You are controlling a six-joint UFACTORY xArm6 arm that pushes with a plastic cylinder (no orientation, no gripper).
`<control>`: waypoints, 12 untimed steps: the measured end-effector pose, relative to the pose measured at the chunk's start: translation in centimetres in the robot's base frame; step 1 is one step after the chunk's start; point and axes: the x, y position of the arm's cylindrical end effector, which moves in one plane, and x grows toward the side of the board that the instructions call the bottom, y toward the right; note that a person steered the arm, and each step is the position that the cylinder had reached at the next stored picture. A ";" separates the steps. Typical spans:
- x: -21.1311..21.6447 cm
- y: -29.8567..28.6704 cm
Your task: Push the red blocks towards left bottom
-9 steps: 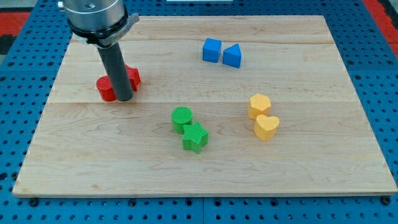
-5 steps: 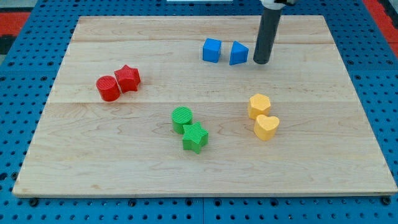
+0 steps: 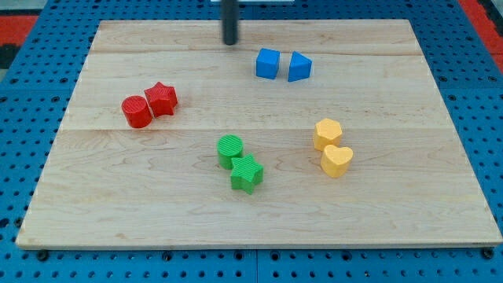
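Two red blocks, a red cylinder [image 3: 137, 112] and a red star [image 3: 162, 98], sit touching on the board's [image 3: 94, 189] left side, with bare wood between them and its bottom left corner. My tip [image 3: 230, 42] is moving fast, up and right of the star, well apart, touching nothing; the rod is cut off at the view's top. Right of the star lie two blue blocks, a blue cube [image 3: 268, 63] and a blue wedge [image 3: 299, 67]. Below right are a green cylinder [image 3: 230, 149] and green star [image 3: 247, 173], then a yellow hexagon [image 3: 328, 133] and yellow heart [image 3: 337, 160].
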 end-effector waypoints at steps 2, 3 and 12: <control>7.8 -1.3; 7.4 2.0; 17.3 -20.1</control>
